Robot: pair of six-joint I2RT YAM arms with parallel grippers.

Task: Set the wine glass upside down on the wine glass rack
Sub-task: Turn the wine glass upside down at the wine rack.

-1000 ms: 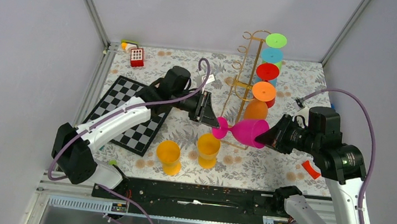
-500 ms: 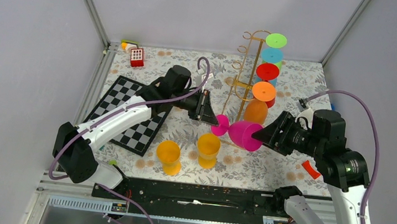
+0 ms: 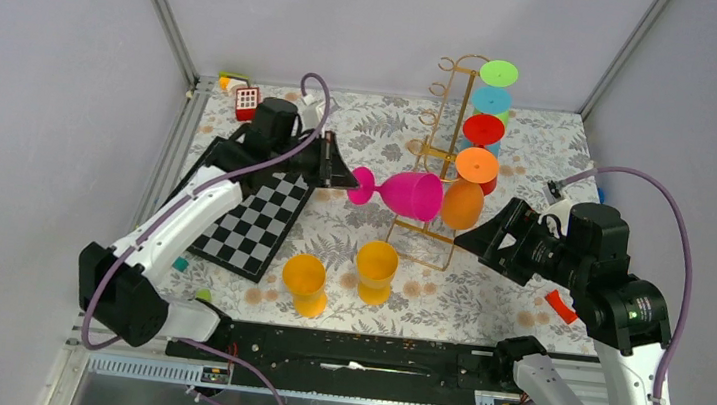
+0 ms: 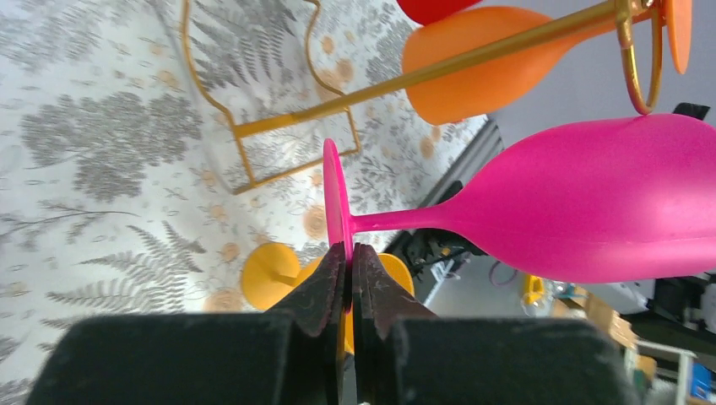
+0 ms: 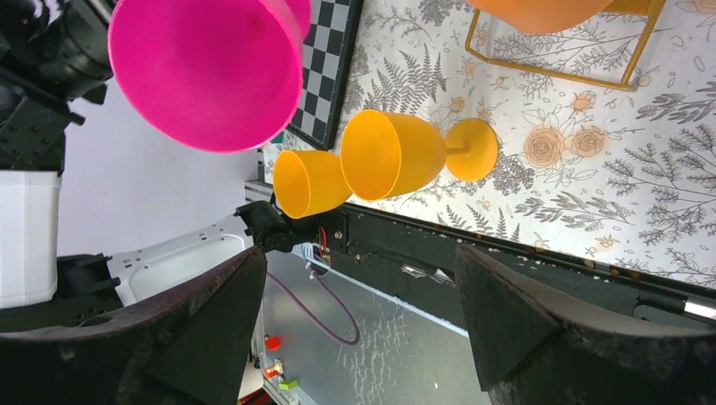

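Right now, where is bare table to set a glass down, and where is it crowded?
Bare cloth: between the chessboard and the wine glass rack, and the far strip from the red toy to that rack. Crowded: near middle, with two yellow glasses, and the rack's right side, hung with glasses.

Wine glass [image 3: 406, 193] hangs sideways at centre, wine glass rack [image 3: 435, 153] just at its 1 o'clock, two upright glasses [image 3: 376, 270] at 7, chessboard [image 3: 252, 222] at 9.
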